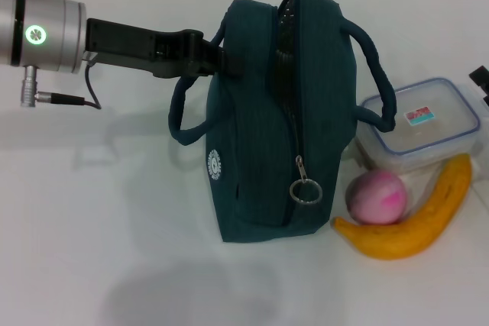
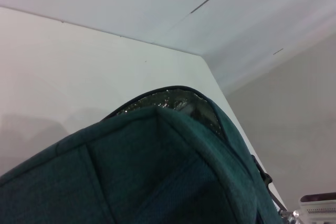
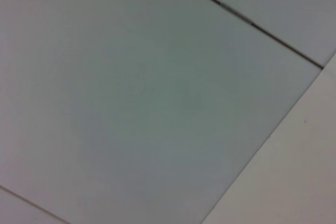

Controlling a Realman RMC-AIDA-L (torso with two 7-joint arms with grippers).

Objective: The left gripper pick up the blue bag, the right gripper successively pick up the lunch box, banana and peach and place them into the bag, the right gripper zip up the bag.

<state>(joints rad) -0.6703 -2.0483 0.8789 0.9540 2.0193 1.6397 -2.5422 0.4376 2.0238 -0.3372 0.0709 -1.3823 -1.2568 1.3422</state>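
The blue bag [image 1: 252, 150] stands tall in the middle of the head view, its zipper open along the upper part, with the ring pull [image 1: 306, 191] hanging low on its side. My left gripper [image 1: 220, 60] reaches in from the left and is shut on the bag's near top edge by a loop handle. The left wrist view shows the bag's fabric [image 2: 157, 182] and silver lining [image 2: 168, 100] close up. Right of the bag lie the lunch box [image 1: 420, 124], the peach [image 1: 376, 198] and the banana [image 1: 420, 223]. Only a black piece of my right gripper [image 1: 480, 80] shows at the right edge.
Everything rests on a white table [image 1: 92, 211]. A soft shadow [image 1: 176, 295] lies on the table in front of the bag. The peach and banana touch each other, close against the lunch box and the bag's side. The right wrist view shows only pale panels [image 3: 157, 103].
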